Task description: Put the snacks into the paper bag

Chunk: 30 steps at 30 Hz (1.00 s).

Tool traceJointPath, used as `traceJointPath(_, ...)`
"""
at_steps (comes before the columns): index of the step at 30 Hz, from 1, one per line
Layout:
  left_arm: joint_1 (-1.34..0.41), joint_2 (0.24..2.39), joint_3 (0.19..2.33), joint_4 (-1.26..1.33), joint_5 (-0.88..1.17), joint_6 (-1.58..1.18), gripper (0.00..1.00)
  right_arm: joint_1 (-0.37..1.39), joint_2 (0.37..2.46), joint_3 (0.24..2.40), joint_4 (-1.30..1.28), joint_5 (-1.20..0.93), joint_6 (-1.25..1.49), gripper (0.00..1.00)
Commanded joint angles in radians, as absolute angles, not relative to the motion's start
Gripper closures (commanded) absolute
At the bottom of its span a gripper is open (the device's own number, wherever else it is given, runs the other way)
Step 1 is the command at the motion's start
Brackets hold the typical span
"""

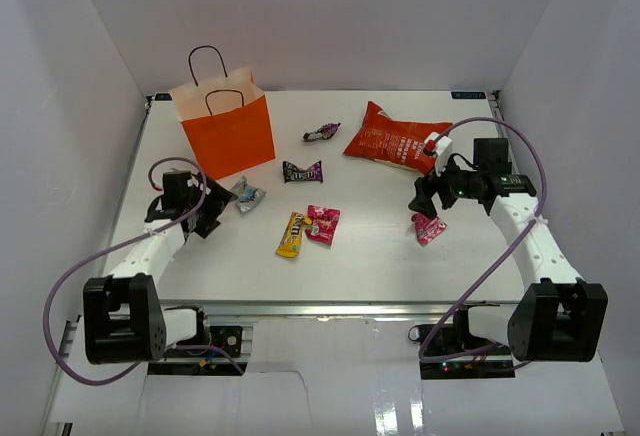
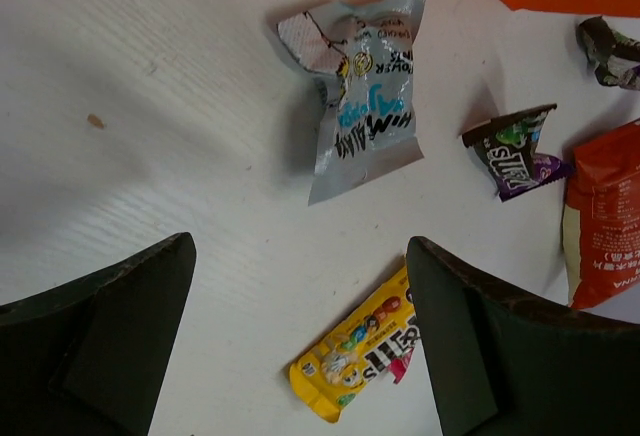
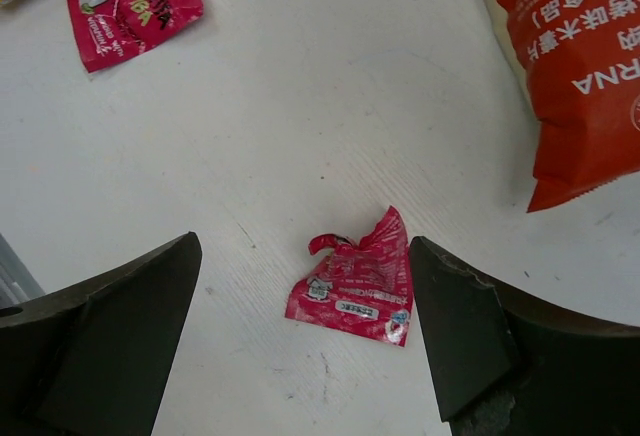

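Hovering wide open, right fingers (image 3: 110, 336) straddle the crumpled pink packet (image 3: 355, 286) on the bench (image 3: 300, 106), pkt nearer the view's right-hand finger. Paper bag (image 1: 228, 136) stands far-left, nr left fingers (image 2: 100, 336), also wide.

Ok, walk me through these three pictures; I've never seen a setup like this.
Two robot arms with two-finger grippers sit at a white table. The wide picture looks down from above and behind them; the other two come from cameras on each wrist, so the dark shapes at the bottom are fingers. The left gripper is open, facing a silver-blue packet; the right gripper is open, facing a crumpled pink packet. Neither holds anything. Also on the table: an upright orange paper bag, a red chip bag and more small packets.
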<state>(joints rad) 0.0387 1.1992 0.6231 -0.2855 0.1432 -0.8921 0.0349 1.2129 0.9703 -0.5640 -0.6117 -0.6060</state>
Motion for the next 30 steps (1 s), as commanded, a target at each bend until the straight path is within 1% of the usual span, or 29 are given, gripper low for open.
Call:
traceJointPath(1, 0.044, 1.247, 0.695, -0.247, 0.103, -0.876, 0.04, 0.035, 1.213, 0.956, -0.540, -0.724, -0.627, 0.10)
traceJointPath(4, 0.044, 1.305, 0.724, -0.210, 0.083, -0.873, 0.08, 0.035, 1.239, 0.960, -0.529, -0.729, -0.635, 0.10)
traceJointPath(6, 0.043, 1.363, 0.739, -0.184, 0.116, -0.880, 0.14, 0.035, 1.265, 0.971, -0.528, -0.732, -0.643, 0.10)
traceJointPath(8, 0.035, 1.400, 0.752, -0.166, 0.133, -0.896, 0.18, 0.034, 1.284, 0.983, -0.528, -0.733, -0.644, 0.10)
traceJointPath(11, 0.022, 1.439, 0.741, -0.126, 0.126, -0.919, 0.20, 0.032, 1.313, 0.997, -0.526, -0.738, -0.644, 0.10)
traceJointPath(15, 0.017, 1.489, 0.733, -0.065, 0.109, -0.957, 0.25, 0.029, 1.331, 1.000, -0.525, -0.744, -0.644, 0.10)
traceJointPath(17, -0.015, 1.509, 0.738, -0.054, 0.094, -0.974, 0.27, 0.031, 1.333, 0.999, -0.526, -0.742, -0.643, 0.10)
traceJointPath(21, -0.023, 1.566, 0.744, -0.018, 0.078, -0.992, 0.32, 0.029, 1.327, 0.988, -0.526, -0.739, -0.641, 0.10)
traceJointPath(22, -0.025, 1.592, 0.749, -0.018, 0.078, -0.992, 0.35, 0.029, 1.327, 0.986, -0.528, -0.736, -0.641, 0.10)
traceJointPath(27, -0.026, 1.629, 0.747, -0.017, 0.066, -0.986, 0.43, 0.026, 1.312, 0.979, -0.528, -0.727, -0.637, 0.10)
traceJointPath(28, -0.026, 1.631, 0.741, -0.015, 0.058, -0.985, 0.45, 0.026, 1.312, 0.977, -0.528, -0.726, -0.635, 0.10)
traceJointPath(30, -0.028, 1.628, 0.726, -0.014, 0.060, -0.973, 0.59, 0.025, 1.310, 0.977, -0.528, -0.724, -0.630, 0.10)
